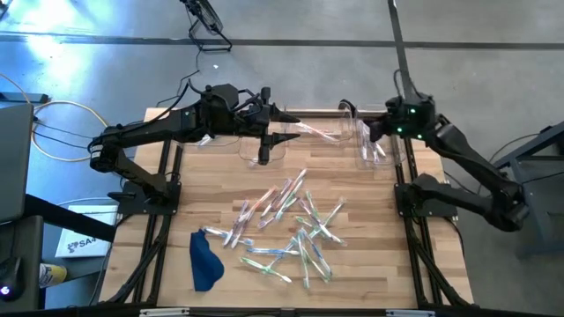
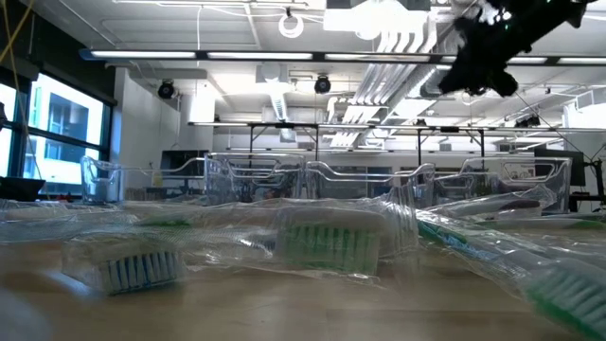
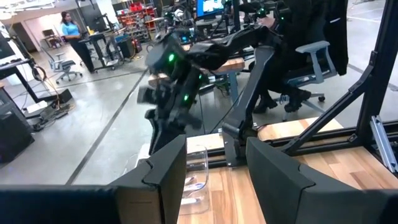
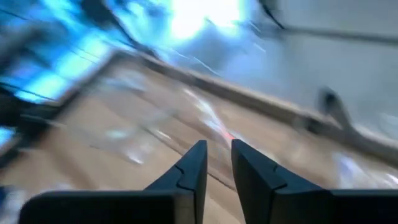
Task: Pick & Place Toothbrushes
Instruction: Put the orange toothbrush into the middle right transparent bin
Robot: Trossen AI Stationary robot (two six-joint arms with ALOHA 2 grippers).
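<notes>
1. Wooden table (image 1: 352, 282) carries the toothbrushes (image 1: 291, 231), scattered in its middle, long axes pointing many ways.
2. Both grippers are at the far edge, well apart from the pile; neither is clearly nearer.
3. Left gripper (image 1: 280, 130) – fingers open, empty – hovers above a clear bin (image 1: 264, 150).
4. Right gripper (image 1: 374, 128) – fingers narrowly apart, empty – is above another bin (image 1: 374, 148) holding a few toothbrushes.

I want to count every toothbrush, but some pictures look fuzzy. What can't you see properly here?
- Right wrist view: motion blur smears the table; nothing is recognisable past the right fingers.
- High view: the toothbrushes overlap and are too small to count; the clear bins hide their contents behind glare and the right arm.
- Low view: only a few brush heads show, with wrappers blocking the rest.
- Left wrist view: the left fingers cover the near table.
</notes>
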